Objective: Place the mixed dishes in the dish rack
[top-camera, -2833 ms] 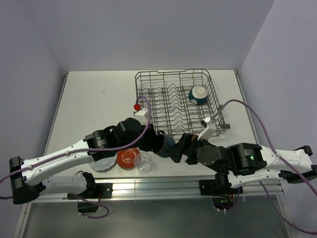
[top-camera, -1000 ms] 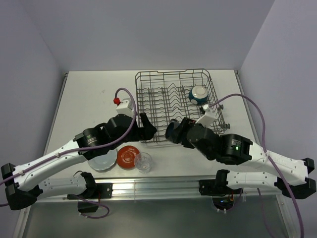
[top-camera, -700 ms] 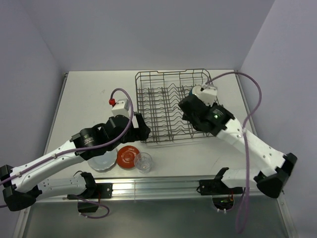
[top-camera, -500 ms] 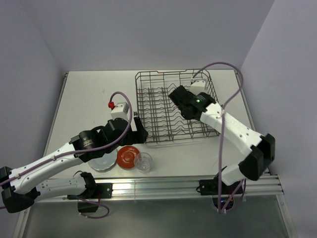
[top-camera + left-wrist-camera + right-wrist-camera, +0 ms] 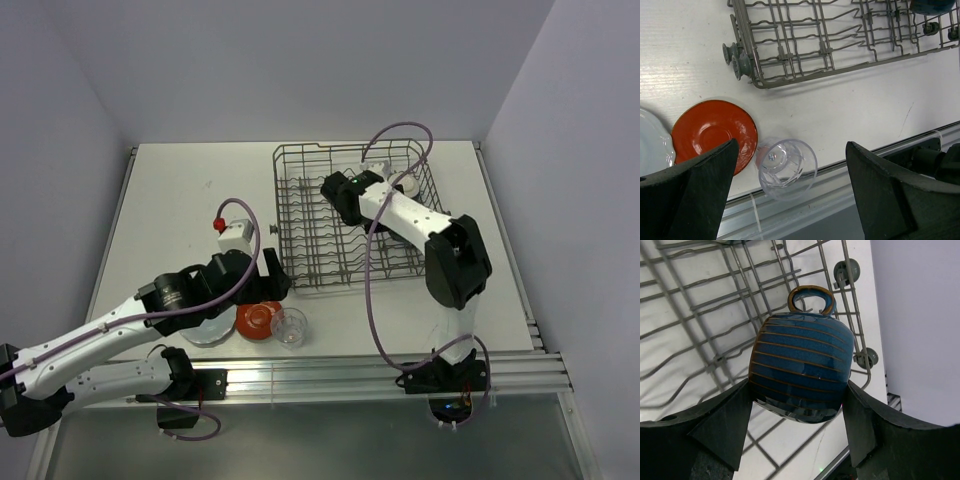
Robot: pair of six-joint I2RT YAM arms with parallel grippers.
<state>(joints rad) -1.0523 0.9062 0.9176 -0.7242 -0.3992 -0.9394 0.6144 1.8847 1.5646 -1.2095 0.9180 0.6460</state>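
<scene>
My right gripper point(image 5: 797, 385) is shut on the dark blue ribbed mug point(image 5: 800, 367), handle pointing away, held above the wires of the dish rack point(image 5: 695, 315). From above, that gripper point(image 5: 335, 193) hangs over the middle of the rack point(image 5: 300, 147). My left gripper point(image 5: 790, 150) is open above the clear glass tumbler point(image 5: 786, 167), which stands upright on the table. A red-orange plate point(image 5: 715, 131) lies left of the tumbler, and a pale blue-grey plate point(image 5: 650, 142) shows at the frame's edge. The mug's dark outside point(image 5: 932, 5) peeks in at the frame's top right corner.
The table's front metal rail point(image 5: 840, 175) runs just past the tumbler. The rack's side wheels point(image 5: 737, 57) stick out toward the plates. The right arm point(image 5: 420, 225) stretches across the rack's right half. White table point(image 5: 190, 200) lies left of the rack.
The right arm has swung the mug from the rack's near edge to its middle. The left gripper drew back from the rack toward the tumbler and plates.
</scene>
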